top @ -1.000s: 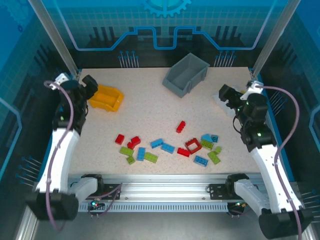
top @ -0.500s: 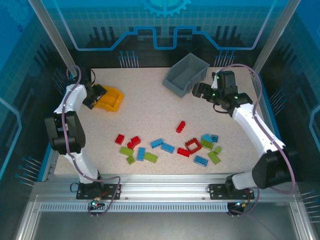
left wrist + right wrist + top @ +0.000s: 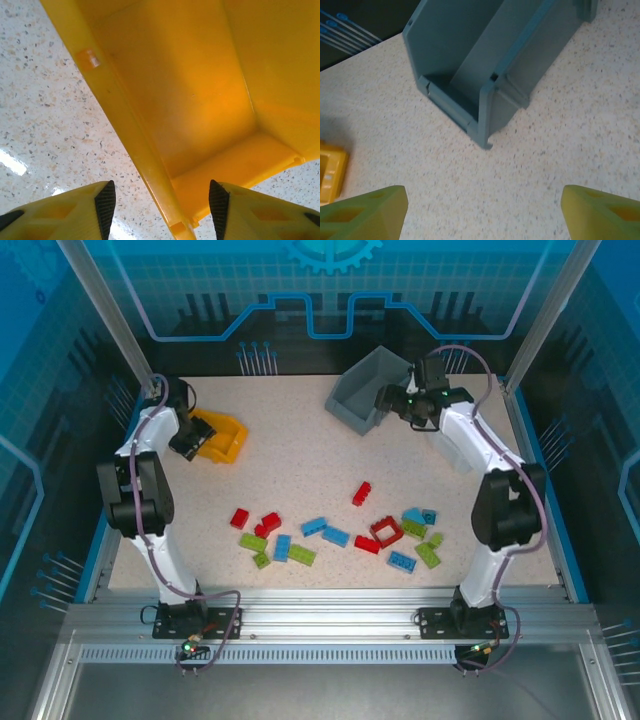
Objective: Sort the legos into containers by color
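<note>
Two pincers work at the far end of the bench [image 3: 290, 465], each at a container. The left pincer [image 3: 188, 444] [image 3: 161, 201] has its jaws apart and straddles the side wall of the yellow-orange bin [image 3: 226, 436] [image 3: 200, 100]. One finger [image 3: 102, 202] is outside over the speckled bench and the other finger [image 3: 220, 205] is over the bin's inside. A gap shows on each side of the wall, so nothing is clamped. The right pincer [image 3: 386, 400] [image 3: 483, 196] is spread wide with bare bench between its jaws. The grey bin [image 3: 362, 392] [image 3: 465, 55] stands just ahead of it, its open front corner nearest. The legos [image 3: 335, 536] lie scattered well apart from both pincers, back toward the arm bases. Red, light blue and lime green bricks are mixed there, and one red brick [image 3: 362, 493] lies closer to the right pincer than the rest.
</note>
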